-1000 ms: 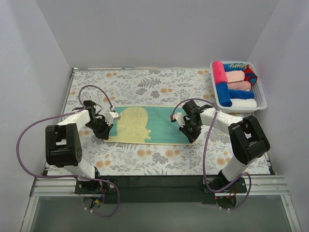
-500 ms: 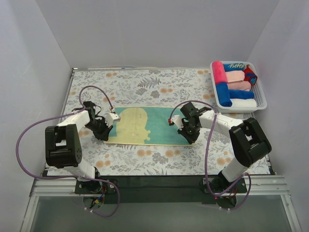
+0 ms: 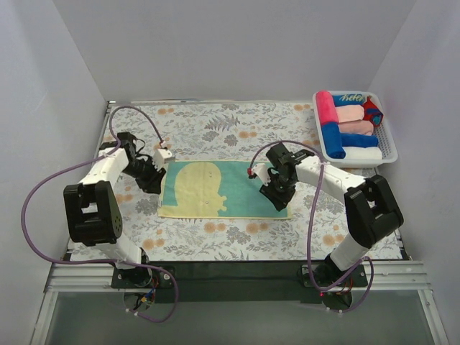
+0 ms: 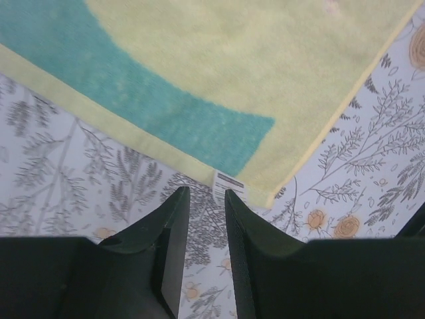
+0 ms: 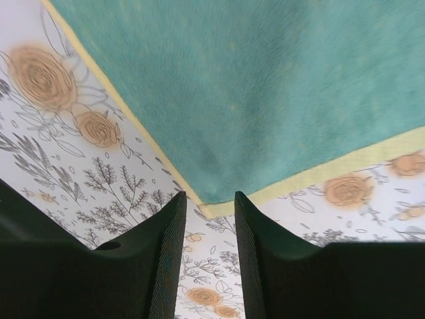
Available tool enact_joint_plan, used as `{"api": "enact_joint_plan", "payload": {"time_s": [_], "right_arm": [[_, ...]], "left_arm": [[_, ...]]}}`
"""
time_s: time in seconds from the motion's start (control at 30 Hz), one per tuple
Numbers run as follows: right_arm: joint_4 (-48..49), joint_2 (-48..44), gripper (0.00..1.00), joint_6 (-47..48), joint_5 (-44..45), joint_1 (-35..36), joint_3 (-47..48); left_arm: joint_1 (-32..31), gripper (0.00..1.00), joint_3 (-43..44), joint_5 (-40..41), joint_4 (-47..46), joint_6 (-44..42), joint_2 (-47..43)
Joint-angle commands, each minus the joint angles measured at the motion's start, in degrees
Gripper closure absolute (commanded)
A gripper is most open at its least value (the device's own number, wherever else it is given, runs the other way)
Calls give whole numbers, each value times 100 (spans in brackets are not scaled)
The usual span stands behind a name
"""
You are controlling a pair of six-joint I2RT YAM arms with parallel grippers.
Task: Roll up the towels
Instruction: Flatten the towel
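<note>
One towel (image 3: 215,188), pale yellow with a large teal-green area, lies spread flat on the floral table cover. My left gripper (image 3: 153,181) hovers at its left end. In the left wrist view the jaws (image 4: 207,197) stand slightly apart with only the cover between them, just short of a towel corner (image 4: 265,179) that carries a white label (image 4: 229,185). My right gripper (image 3: 279,198) is over the towel's near right corner. Its jaws (image 5: 208,199) are open and hold nothing, and the corner (image 5: 219,207) lies flat below them.
A white basket (image 3: 388,154) at the far right holds several rolled towels in pink, blue, peach and white. The floral cover (image 3: 215,126) spreads over the whole table, and grey walls close in the left, right and back.
Both grippers have gone from shut to open and let go of the towel's ends. The left arm has swung toward the far side. The towel now lies flat.
</note>
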State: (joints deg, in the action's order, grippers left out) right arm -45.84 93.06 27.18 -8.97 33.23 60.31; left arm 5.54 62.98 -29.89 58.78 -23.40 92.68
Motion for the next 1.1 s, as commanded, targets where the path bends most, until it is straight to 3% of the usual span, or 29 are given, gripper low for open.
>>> {"api": "enact_joint_plan", "payload": {"time_s": [0.0,0.13,0.3,0.47,0.67,0.9,1.07], "right_arm": [[-153,-156,64,-178,-184,-1,682],[-21,-60,67,-248,-26,-272,1297],[137,756,80,-354,185,-1159,2361],[207,1591,81,-275,334,-1521,3073],[339,2242,76,-318,370,-1680,3601],[357,2665,62,-477,229,-1680,3733],[444,2919,60,-573,229,-1680,3672]], "left_arm": [[35,73,600,-605,160,124,65],[35,73,1162,-624,-453,764,328],[35,76,1813,-667,-982,1381,996],[35,71,2235,-545,-1448,1724,1480],[35,65,2570,-342,-1659,1830,2034],[43,56,2623,-272,-1721,1830,2219],[35,53,2614,-245,-1791,1830,2306]]}}
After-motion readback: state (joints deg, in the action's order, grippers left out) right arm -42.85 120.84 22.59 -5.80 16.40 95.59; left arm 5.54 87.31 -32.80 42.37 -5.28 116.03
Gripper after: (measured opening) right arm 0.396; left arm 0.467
